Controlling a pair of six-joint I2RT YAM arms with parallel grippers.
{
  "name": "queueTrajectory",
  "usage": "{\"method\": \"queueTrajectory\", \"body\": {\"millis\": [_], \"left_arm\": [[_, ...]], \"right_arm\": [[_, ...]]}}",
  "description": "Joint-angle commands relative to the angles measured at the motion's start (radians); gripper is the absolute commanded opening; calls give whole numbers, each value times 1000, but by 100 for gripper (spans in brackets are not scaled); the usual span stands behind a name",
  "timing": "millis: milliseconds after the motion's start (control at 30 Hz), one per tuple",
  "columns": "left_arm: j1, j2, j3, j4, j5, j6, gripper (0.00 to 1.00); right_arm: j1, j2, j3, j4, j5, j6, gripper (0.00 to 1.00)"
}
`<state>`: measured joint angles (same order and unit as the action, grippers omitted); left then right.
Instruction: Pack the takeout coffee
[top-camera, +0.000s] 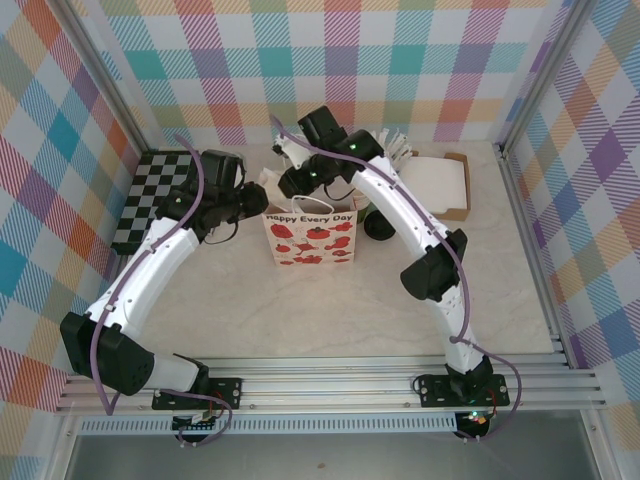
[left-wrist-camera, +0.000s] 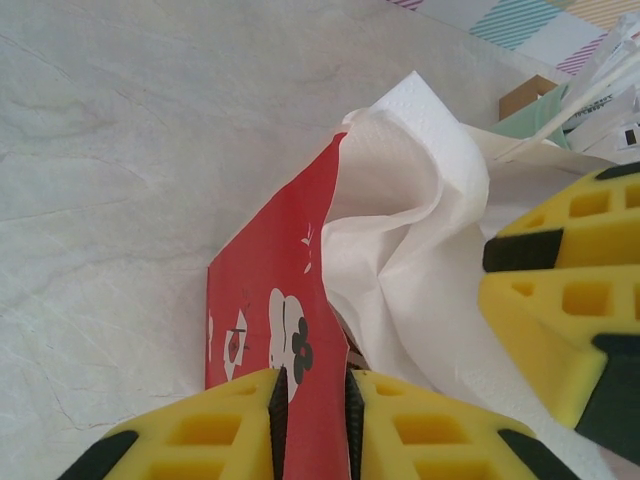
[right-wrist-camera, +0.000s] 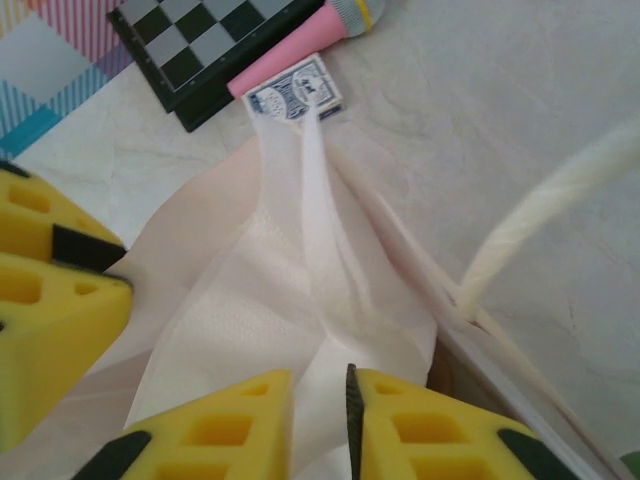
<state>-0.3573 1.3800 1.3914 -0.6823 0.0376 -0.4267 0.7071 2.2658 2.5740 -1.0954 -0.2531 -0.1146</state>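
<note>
- Now the left hand (left-wrist-camera: 312, 390) is part open around the red edge of the bag (left-wrist-camera: 265, 300).
- Opposite it, the right hand (right-wrist-camera: 318, 390) is closing on white tissue (right-wrist-camera: 290, 300) in the bag's mouth.
- Outside the bag, the coffee (top-camera: 377, 230) stands on the surface (top-camera: 300, 310) just to its right, partly under the right arm.

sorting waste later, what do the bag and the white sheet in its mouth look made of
The bag looks like thin paper, printed matte red: flat stiff edge, sharp fold. The white sheet looks like soft napkin or tissue paper: dimpled texture, loose crumpled folds.
</note>
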Motion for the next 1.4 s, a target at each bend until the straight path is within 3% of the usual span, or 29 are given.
{"method": "queueTrajectory", "body": {"millis": [0,533,767,1000,1367], "left_arm": [[11,4,4,-10,18,10,23],[11,15,9,-16,11,8,20],[11,24,16,-21,20,7,20],[11,24,16,-17,24,3,20],[11,20,7,-14,28,-4,20]], "right_arm": [[4,24,-25,-10,-93,6,16],[14,134,-67,3,55,74,16],[16,73,-61,12,16,63,24],[24,-25,-76,29,-68,-11,36],[26,-62,-236,-1,-35,-209,29]]}}
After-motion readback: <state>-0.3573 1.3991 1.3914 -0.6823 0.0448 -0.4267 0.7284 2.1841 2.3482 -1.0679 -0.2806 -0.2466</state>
